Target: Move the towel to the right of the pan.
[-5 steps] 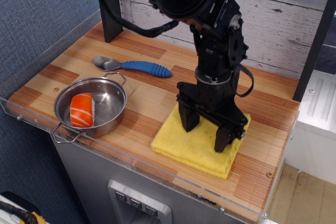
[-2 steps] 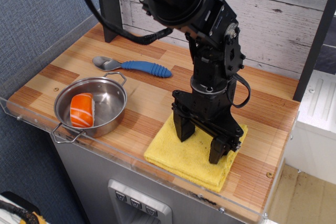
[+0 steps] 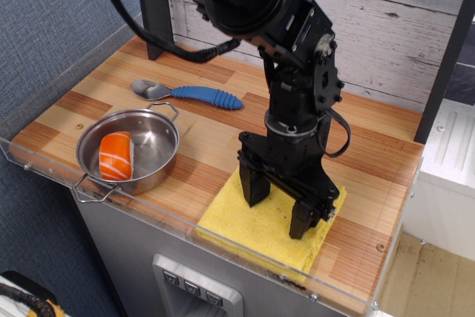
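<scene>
**Black pincer pressed onto yellow cloth at counter's front edge**

Seen from above and in front: a black robot gripper (image 3: 278, 206) pointing straight down, jaws spread wide, both fingertips (image 3: 252, 189) planted on a square, folded, bright yellow terry towel (image 3: 260, 229) — nothing pinched between them, cloth lying flat beneath. Towel set on the striped wooden counter (image 3: 223, 135), its near corner touching the clear acrylic rim (image 3: 185, 224) along the front edge. To the left, well apart from the cloth — a small round shiny steel pan (image 3: 130, 150) with two wire loop handles, holding an orange-and-white striped piece shaped like salmon sushi (image 3: 115, 156) against its left wall. Behind the pan, just beyond its far handle, a metal spoon with a ribbed blue handle (image 3: 189, 94), bowl toward the left, handle toward the right. Whitewashed plank wall (image 3: 386, 20) at the back; blue textured panel (image 3: 52, 20) at left.
</scene>
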Controlling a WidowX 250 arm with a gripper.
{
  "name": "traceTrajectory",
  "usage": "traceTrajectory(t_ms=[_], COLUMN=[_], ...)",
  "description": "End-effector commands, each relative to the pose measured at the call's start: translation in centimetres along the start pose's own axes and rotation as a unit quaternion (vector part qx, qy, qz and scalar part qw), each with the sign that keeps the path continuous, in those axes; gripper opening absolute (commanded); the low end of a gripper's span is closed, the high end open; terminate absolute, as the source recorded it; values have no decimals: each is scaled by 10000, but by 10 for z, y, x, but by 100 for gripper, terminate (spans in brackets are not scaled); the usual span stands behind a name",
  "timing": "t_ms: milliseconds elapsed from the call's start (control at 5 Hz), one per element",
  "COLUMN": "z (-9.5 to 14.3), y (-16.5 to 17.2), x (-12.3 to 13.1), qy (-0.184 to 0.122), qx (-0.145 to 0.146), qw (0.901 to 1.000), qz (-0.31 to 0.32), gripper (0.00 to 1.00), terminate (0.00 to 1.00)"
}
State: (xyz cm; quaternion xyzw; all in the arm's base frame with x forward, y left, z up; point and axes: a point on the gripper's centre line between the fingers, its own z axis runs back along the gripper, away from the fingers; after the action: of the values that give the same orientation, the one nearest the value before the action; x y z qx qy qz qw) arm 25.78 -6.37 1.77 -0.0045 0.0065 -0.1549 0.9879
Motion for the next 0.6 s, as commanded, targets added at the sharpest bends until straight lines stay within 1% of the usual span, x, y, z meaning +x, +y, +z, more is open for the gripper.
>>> traceTrajectory(t_ms=[0, 200, 400], z=[54, 68, 74], y=[9, 11, 9], x=[23, 27, 31], qy=[-736, -810, -739], qx=[220, 323, 343], qw=[9970, 9962, 9967], qz=[-9, -8, 25], gripper=[100, 100, 100], terminate=[0, 0, 0])
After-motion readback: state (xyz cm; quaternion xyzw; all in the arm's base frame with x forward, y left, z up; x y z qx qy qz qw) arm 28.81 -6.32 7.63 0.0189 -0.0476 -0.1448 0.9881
